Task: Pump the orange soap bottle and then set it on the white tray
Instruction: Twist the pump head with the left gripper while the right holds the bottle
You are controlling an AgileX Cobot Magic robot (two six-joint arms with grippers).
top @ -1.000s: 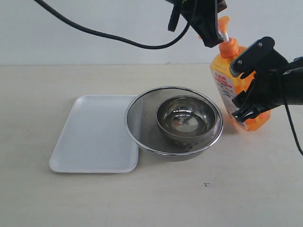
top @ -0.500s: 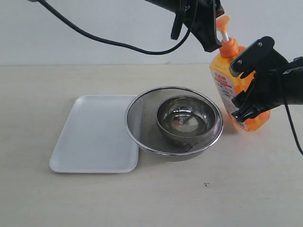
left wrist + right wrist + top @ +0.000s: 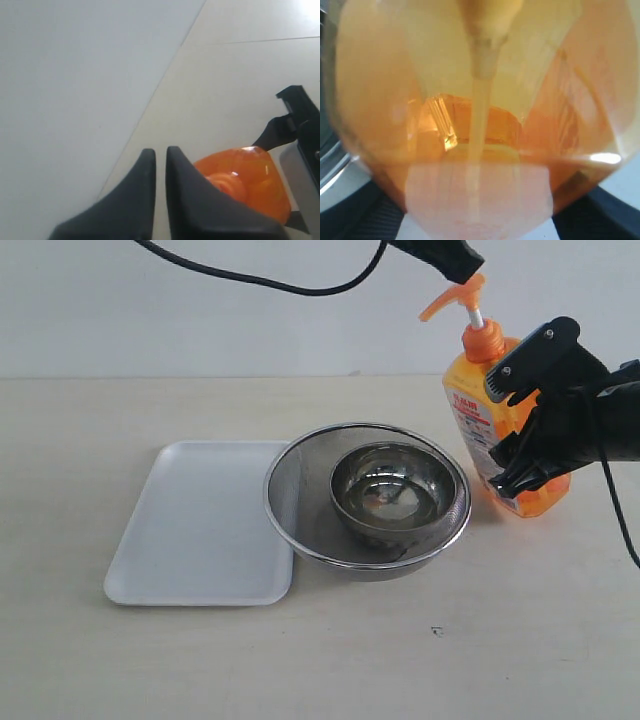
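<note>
White tray (image 3: 200,525) lies nearest, at nine o'clock of the steel mesh strainer (image 3: 290,502); the orange soap bottle (image 3: 468,390) stands at two o'clock, held tight in the right gripper (image 3: 493,435). Moved low, it could bump the strainer and slip. Farthest, the left gripper (image 3: 160,170), fingers together and empty, could catch the pump head (image 3: 458,296).

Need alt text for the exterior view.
The right gripper clasps the orange soap bottle above the table, right of a mesh strainer holding a metal bowl. The white tray lies left of the strainer; the left gripper hovers above the pump.
</note>
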